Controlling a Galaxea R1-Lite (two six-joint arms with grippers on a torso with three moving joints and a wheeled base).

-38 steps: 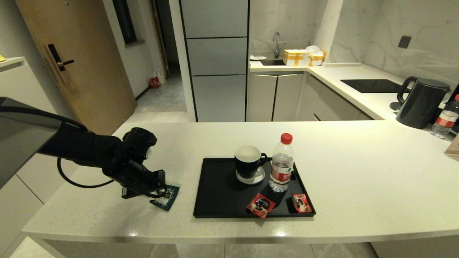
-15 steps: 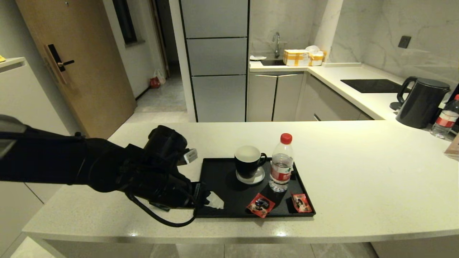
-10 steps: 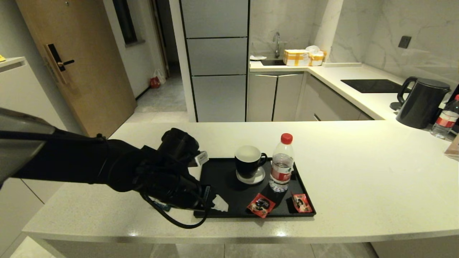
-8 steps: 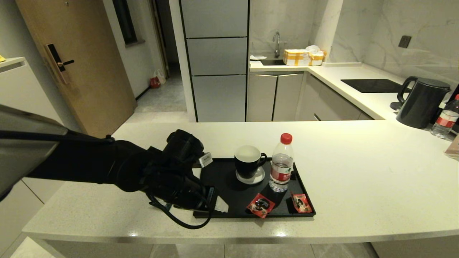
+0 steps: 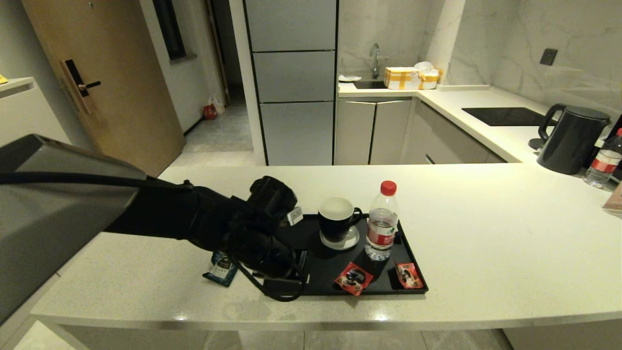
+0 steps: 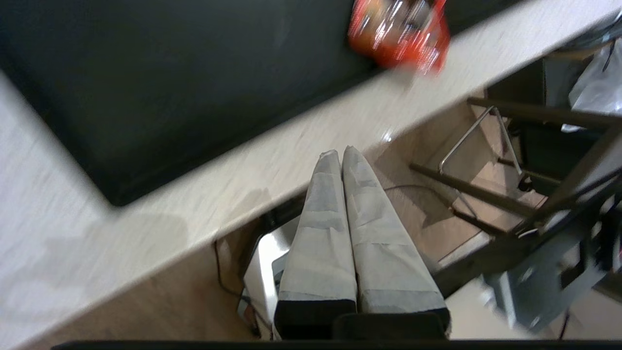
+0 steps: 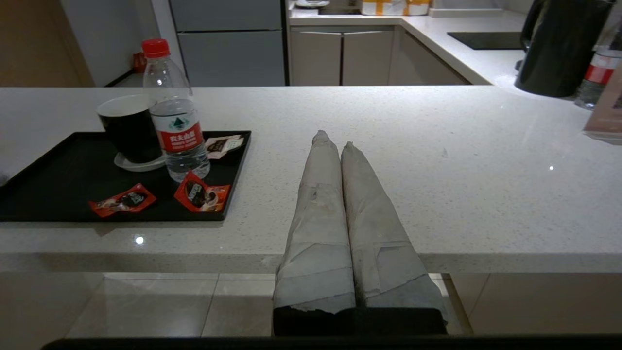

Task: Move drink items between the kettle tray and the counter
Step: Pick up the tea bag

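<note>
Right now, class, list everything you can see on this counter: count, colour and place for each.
counter: one, pale cream speckled, across the foreground
tray: one, black, mid-counter
mug: one, black with white inside, on a saucer at the tray's back
water bottle: one, clear with red cap, on the tray right of the mug
red sachets: two, at the tray's front
teal sachet: one, on the counter left of the tray
kettle: one, black, far right
second bottle: one, clear, beside the kettle
left gripper: shut, empty, above the tray's front-left corner
right gripper: shut, empty, at the counter's front, right of the tray
</note>
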